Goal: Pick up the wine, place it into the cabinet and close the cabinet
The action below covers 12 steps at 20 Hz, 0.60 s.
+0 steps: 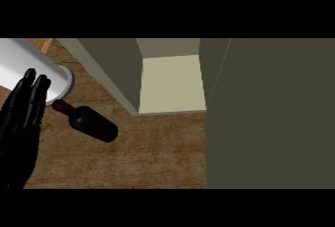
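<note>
- the wine bottle [92, 121] lies on its side on the wooden counter [150, 155], at about nine o'clock from the view's centre, neck pointing toward ten o'clock and base toward four o'clock; nothing holds it.
- the left hand [23, 115] shows along the nine o'clock edge, fingers straight and upright, holding nothing, resting just beside the bottle's neck but apart from it.
- the right hand is not to be seen, so its state cannot be told.
- the cabinet [171, 84] stands open at twelve o'clock, its pale inside bare; its door [271, 111] fills the three o'clock side as a flat olive slab.
- a white cylinder [33, 68] lies at ten o'clock, its end very near the bottle's neck.
- risk, as i judge it: the bottle is round, dark and glossy, likely glass, so a touch from the side could set it rolling across the counter.
- the narrow neck gives little to curl round; the wider body looks the safer hold.
- the open door and the cabinet's side wall leave a narrow way in, so a tilted bottle might knock an edge.
</note>
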Tool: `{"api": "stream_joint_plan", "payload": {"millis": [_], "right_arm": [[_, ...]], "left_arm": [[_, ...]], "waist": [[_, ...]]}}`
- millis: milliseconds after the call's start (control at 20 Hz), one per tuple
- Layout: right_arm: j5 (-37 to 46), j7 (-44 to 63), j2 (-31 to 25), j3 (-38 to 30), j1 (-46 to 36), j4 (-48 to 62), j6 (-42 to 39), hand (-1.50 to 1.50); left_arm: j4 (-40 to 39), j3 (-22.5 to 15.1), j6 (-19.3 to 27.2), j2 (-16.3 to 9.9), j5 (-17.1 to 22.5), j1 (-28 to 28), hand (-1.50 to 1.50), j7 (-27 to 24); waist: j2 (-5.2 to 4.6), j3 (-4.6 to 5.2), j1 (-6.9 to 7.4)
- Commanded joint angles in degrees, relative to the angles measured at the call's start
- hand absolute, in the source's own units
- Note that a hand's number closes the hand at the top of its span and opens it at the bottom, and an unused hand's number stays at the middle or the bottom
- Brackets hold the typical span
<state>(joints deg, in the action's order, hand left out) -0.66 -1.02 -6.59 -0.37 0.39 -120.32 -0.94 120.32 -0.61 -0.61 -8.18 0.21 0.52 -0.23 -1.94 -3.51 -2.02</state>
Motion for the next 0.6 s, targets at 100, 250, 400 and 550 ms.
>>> {"api": "stream_joint_plan", "payload": {"millis": [100, 250, 400, 550], "right_arm": [[-2.9, 3.8, -1.1, -1.9, 0.5, -3.1, -0.7, -1.50], [-0.8, 0.9, 0.6, 2.0, 9.1, -7.4, -1.6, -1.50], [-6.6, 5.9, 0.0, 9.8, 7.7, -7.5, -7.9, -1.50], [-9.2, 8.8, -1.2, 8.4, 10.1, -12.4, -8.4, -1.50]], "left_arm": [[-5.2, 0.0, 6.5, 2.2, -7.5, 6.3, -1.50, 2.3], [-9.7, 1.8, 13.8, 5.2, -13.0, 9.7, -1.50, 2.5], [-9.7, -1.5, 17.4, 8.0, 3.1, 9.7, -1.50, 6.5], [-9.0, -4.6, 24.1, 8.1, 0.3, 15.9, -1.50, 13.2]], "waist": [[1.87, 3.47, 0.83], [1.96, 3.47, 0.42], [1.93, 3.58, 0.60], [2.04, 3.48, 1.12]]}}
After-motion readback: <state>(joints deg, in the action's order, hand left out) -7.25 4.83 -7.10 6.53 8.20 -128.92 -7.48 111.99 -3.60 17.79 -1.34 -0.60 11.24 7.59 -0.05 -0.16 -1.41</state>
